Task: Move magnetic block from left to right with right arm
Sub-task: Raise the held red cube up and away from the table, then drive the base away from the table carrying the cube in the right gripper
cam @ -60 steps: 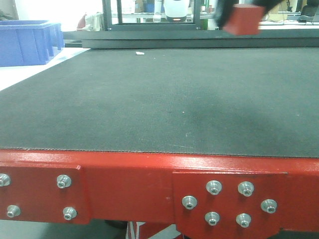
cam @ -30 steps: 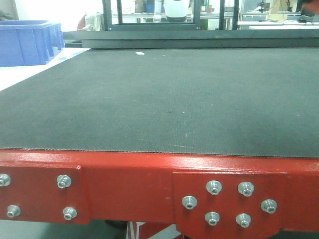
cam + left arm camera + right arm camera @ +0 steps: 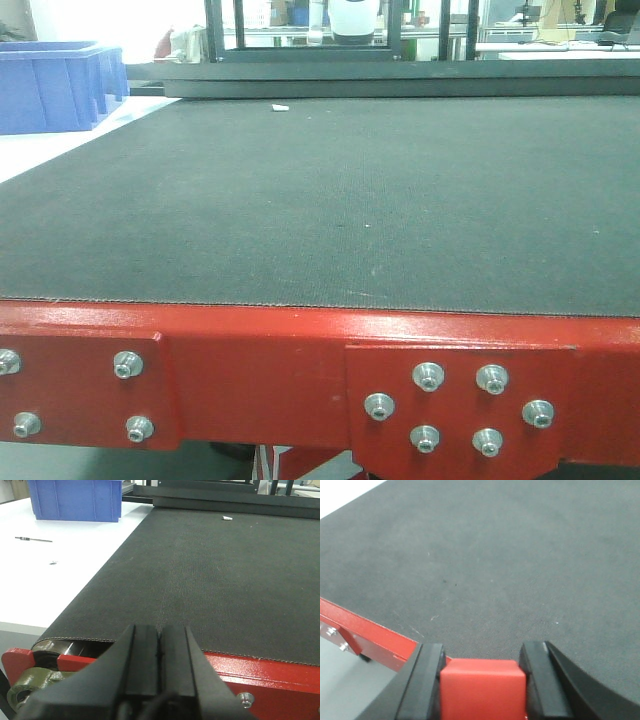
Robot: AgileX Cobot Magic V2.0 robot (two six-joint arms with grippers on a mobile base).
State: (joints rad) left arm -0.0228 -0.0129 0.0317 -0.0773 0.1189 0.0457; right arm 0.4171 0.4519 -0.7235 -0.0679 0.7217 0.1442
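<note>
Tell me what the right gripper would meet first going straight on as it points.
Likely the dark belt: the right gripper, shut on the magnetic block, angles down at it with nothing between, though distance is unclear.

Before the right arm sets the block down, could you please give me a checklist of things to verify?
1. Grip: the magnetic block sits squarely between the fingers of the right gripper: ok.
2. Landing surface: the dark mat ahead of the block is bare: ok.
3. Edge margin: the red frame runs close beside the gripper: not ok, I would move further in.
4. Height above the mat: cannot tell.
5. Other arm: the left gripper is shut and empty, at the near edge of the frame: ok.
6. Far enough right: the front view shows neither block nor arm: cannot tell.
</note>
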